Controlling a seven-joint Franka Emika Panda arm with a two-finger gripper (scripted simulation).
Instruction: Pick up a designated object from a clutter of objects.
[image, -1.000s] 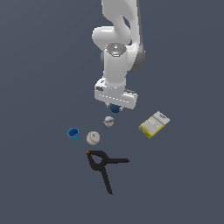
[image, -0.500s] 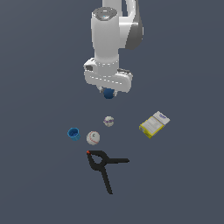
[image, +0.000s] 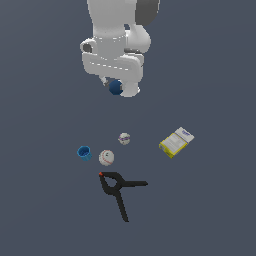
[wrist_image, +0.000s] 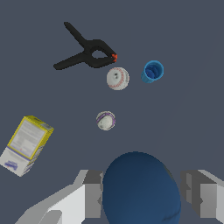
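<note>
The dark blue ball (image: 116, 87) is held in my gripper (image: 117, 88), high above the floor in the exterior view. In the wrist view the same ball (wrist_image: 140, 188) fills the space between my two grey fingers (wrist_image: 89, 192), which are shut on it. Far below lies the rest of the clutter: a white baseball (image: 106, 157), a second white ball (image: 124, 138), a light blue cup (image: 84, 152), a yellow-white box (image: 176, 142) and a black clamp (image: 119, 187).
The clutter also shows in the wrist view: black clamp (wrist_image: 89, 52), baseball (wrist_image: 117, 78), second ball (wrist_image: 106, 120), blue cup (wrist_image: 153, 71), box (wrist_image: 25, 144). All rest on a plain dark grey floor (image: 210, 210).
My gripper has risen well above the clutter with the dark blue ball in it. The things on the floor have stayed where they were.
</note>
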